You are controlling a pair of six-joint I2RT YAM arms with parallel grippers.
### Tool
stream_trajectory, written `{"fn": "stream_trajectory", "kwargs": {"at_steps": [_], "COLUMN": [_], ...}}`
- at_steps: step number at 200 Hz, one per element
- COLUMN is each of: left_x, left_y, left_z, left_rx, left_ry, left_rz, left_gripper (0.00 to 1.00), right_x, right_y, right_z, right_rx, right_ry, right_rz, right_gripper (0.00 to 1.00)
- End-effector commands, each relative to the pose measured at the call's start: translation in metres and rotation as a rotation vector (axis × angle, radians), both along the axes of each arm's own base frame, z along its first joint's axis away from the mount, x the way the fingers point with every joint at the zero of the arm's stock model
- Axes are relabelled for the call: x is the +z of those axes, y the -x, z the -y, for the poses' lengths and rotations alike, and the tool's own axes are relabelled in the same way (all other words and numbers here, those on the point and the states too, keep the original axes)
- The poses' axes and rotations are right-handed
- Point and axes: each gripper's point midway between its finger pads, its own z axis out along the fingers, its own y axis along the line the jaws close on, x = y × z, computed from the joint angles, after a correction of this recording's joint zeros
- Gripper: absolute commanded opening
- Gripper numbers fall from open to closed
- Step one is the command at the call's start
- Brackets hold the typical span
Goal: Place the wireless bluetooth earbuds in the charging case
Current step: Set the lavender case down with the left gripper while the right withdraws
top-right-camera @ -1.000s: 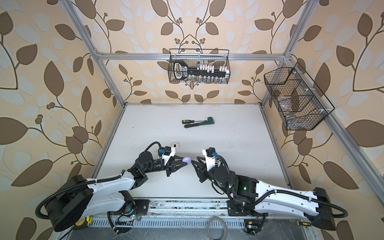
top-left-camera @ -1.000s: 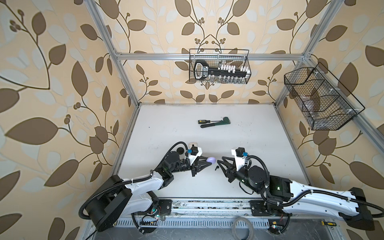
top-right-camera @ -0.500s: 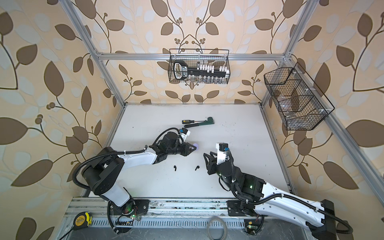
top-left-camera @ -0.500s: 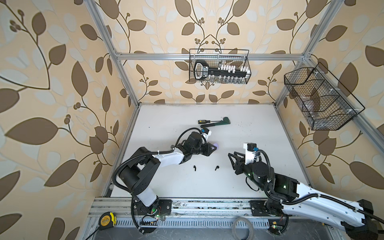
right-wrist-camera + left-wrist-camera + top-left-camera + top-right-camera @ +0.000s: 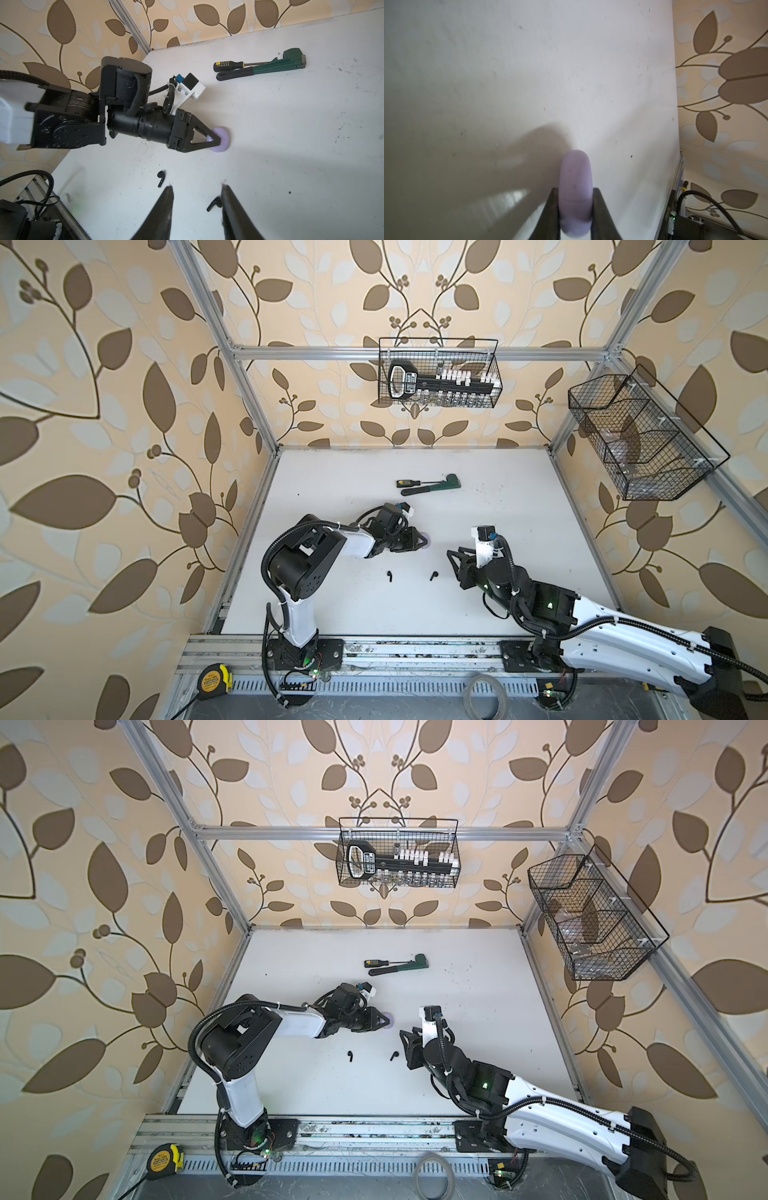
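I see a white table (image 5: 519, 497), scuffed and dark-specked, inside a metal frame with leaf wallpaper (image 5: 104, 448) on every wall. My left gripper (image 5: 216, 141) is clamped on the lavender charging case (image 5: 575, 182), held on edge low over mid-table. My right gripper (image 5: 197, 186) has its jaws apart and holds nothing. Both are loose on the table: left earbud (image 5: 390, 576) and right earbud (image 5: 434, 575), which lies just beside a right finger. The screwdriver (image 5: 228, 66) and green wrench (image 5: 280, 64) touch at the far side. There's a back wall basket (image 5: 436, 377), a side wall basket (image 5: 640, 439) and a tape measure (image 5: 212, 680) by the front rail.
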Motion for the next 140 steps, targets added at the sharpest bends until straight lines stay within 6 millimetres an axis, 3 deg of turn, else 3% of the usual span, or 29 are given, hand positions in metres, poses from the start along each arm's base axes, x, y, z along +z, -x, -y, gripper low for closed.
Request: {"fn": "stream_trajectory", "kwargs": {"at_steps": [1,16,37,85,140], "left_x": [-0.012,-0.011,-0.01,0.006,0.056], "left_y": [0.003,0.003,0.004,0.002,0.0], "left_z": [0.002,-0.001,-0.004,-0.022,-0.058], "left_rx": [0.001,0.004,0.002,0.015,0.106], "left_ry": [0.018,0.0,-0.02,-0.112,-0.193], "left_rz": [-0.079,-0.065,-0.047,0.06,0.29], "left_gripper": [0.0,0.0,0.24,0.56,0.83], "right_x": [-0.002,-0.003,-0.001,0.006,0.018], "right_y": [0.0,0.0,0.001,0.002,0.002], "right_z": [-0.002,-0.001,0.0,0.001,-0.004], "right_rx": [0.005,0.003,0.003,0.011,0.052], "right_ry": [-0.02,-0.021,-0.029,-0.046,-0.069], "right_rz": [-0.006,-0.006,-0.006,0.005,0.039], "right_gripper": [0.4,0.4,0.42,0.51,0.58]}}
